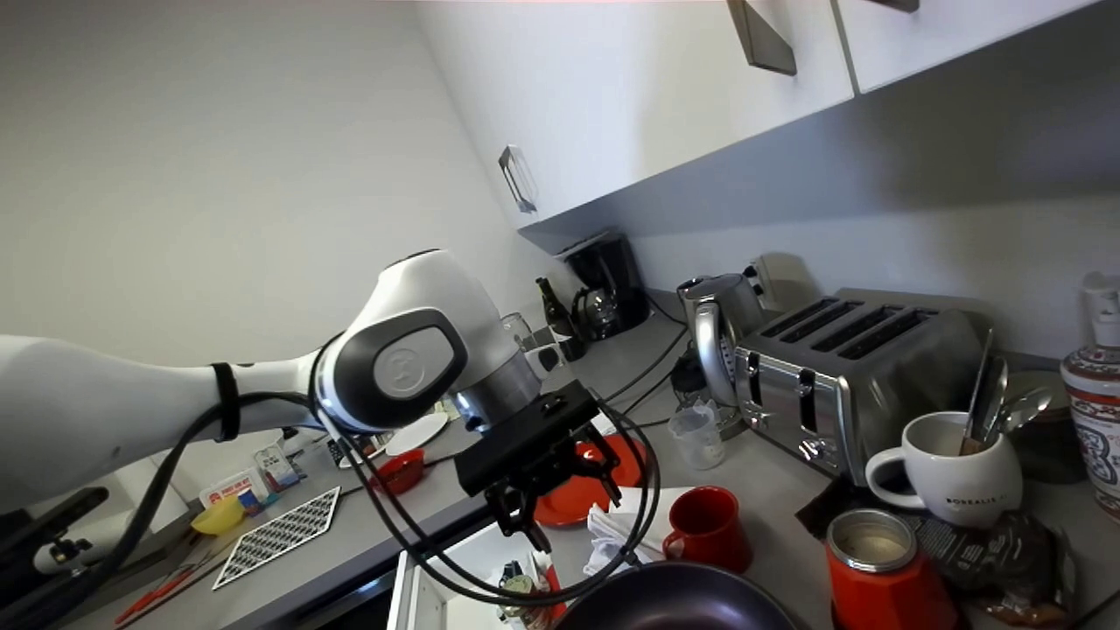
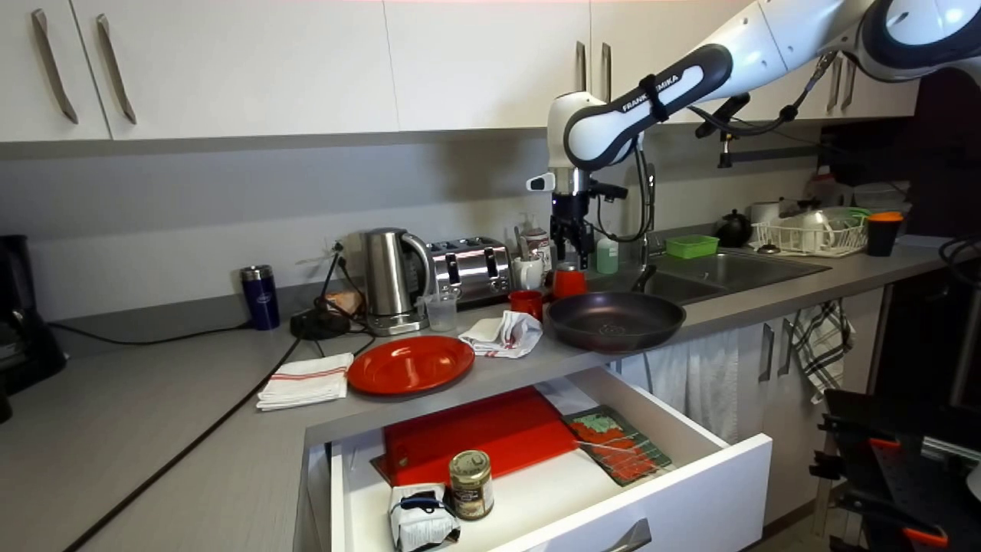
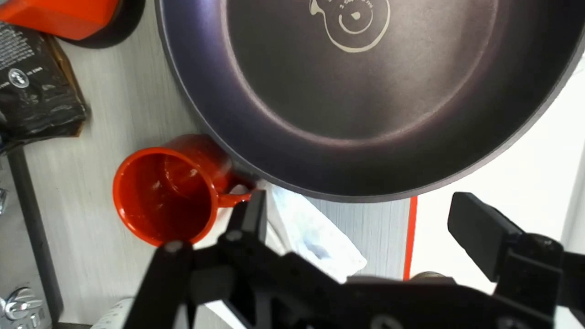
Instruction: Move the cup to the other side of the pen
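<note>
The small red cup (image 1: 705,529) stands upright on the counter with its handle toward the pan, in both exterior views (image 2: 526,304) and in the wrist view (image 3: 167,196). No pen shows; a dark frying pan (image 2: 617,320) sits close beside the cup, also in the wrist view (image 3: 352,91) and partly in an exterior view (image 1: 678,599). My gripper (image 3: 365,219) is open and empty, held above the counter near the pan and cup. It also shows in both exterior views (image 1: 576,514) (image 2: 573,261). The cup's handle tip lies close to one finger in the wrist view.
A red-orange tin (image 1: 884,569) and a white mug with spoons (image 1: 962,486) stand behind the cup. A crumpled cloth (image 2: 510,335), clear plastic cup (image 2: 441,310), red plate (image 2: 411,366), kettle (image 2: 388,280) and toaster (image 2: 471,268) stand nearby. A drawer (image 2: 690,491) is open below.
</note>
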You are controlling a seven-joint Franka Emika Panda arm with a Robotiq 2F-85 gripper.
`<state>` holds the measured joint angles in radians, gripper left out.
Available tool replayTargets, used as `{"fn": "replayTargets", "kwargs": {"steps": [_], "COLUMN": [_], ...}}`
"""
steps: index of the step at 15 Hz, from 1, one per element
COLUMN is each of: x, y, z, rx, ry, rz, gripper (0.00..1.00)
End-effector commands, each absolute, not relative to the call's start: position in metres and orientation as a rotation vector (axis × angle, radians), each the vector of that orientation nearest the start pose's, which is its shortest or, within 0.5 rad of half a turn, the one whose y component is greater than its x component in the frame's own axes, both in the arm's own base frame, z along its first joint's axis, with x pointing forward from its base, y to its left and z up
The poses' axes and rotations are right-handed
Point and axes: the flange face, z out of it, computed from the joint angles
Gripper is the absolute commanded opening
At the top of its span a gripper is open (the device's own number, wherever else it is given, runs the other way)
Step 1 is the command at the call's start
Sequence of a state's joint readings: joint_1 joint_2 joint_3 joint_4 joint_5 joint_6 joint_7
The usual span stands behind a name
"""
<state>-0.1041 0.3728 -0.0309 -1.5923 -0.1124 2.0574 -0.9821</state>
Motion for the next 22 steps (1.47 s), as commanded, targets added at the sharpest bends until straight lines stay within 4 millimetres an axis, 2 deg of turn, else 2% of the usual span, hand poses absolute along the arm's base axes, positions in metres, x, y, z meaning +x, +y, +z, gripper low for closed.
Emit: {"fn": "replayTargets", "kwargs": {"steps": [1, 4, 9, 11, 15, 22], "x": [0.683, 0.690, 0.701, 0.698, 0.697, 0.701], "y": [-0.093, -0.096, -0.127, -0.148, -0.171, -0.180], "z": [0.411, 0.413, 0.437, 0.451, 0.462, 0.465], "rx": [-2.919, -2.947, -3.029, -3.041, -3.064, -3.060], "ry": [-1.504, -1.528, -1.460, -1.446, -1.419, -1.431], "rz": [-0.049, -0.080, -0.192, -0.213, -0.242, -0.259], "gripper": [1.00, 1.00, 1.00, 1.00, 1.00, 1.00]}}
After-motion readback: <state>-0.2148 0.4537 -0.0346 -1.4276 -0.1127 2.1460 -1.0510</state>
